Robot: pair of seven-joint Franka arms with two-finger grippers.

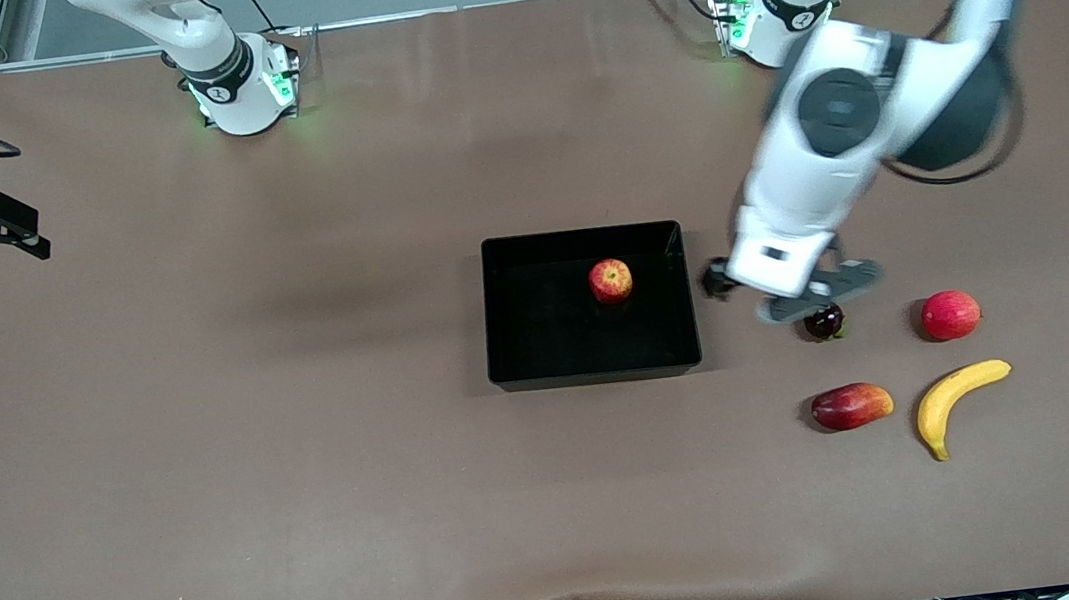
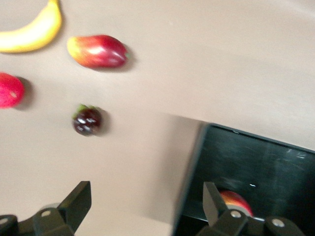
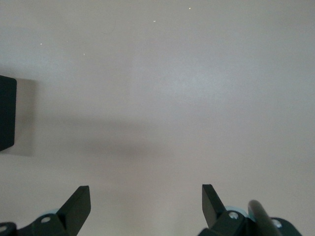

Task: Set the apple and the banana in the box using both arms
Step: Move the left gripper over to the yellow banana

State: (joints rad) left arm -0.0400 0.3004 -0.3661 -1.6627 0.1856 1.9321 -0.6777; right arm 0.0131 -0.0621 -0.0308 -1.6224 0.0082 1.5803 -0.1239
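The apple (image 1: pixel 611 280), red with yellowish streaks, lies in the black box (image 1: pixel 549 339) at mid-table. It shows partly hidden by a finger in the left wrist view (image 2: pixel 237 200), inside the box (image 2: pixel 266 162). The yellow banana (image 1: pixel 963 397) lies on the table toward the left arm's end, nearer the front camera than the box; it also shows in the left wrist view (image 2: pixel 34 29). My left gripper (image 1: pixel 771 293) (image 2: pixel 146 201) is open and empty, over the table beside the box's wall. My right gripper (image 1: pixel 23 229) (image 3: pixel 146 204) is open and empty, waiting over the right arm's end of the table.
A small dark maroon fruit (image 1: pixel 824 321) (image 2: pixel 87 120) lies just under my left gripper. A pinkish-red round fruit (image 1: pixel 950 314) (image 2: pixel 9 90) lies beside it. A red-yellow oval fruit (image 1: pixel 850 405) (image 2: pixel 97 50) lies beside the banana. A box corner (image 3: pixel 7 119) shows in the right wrist view.
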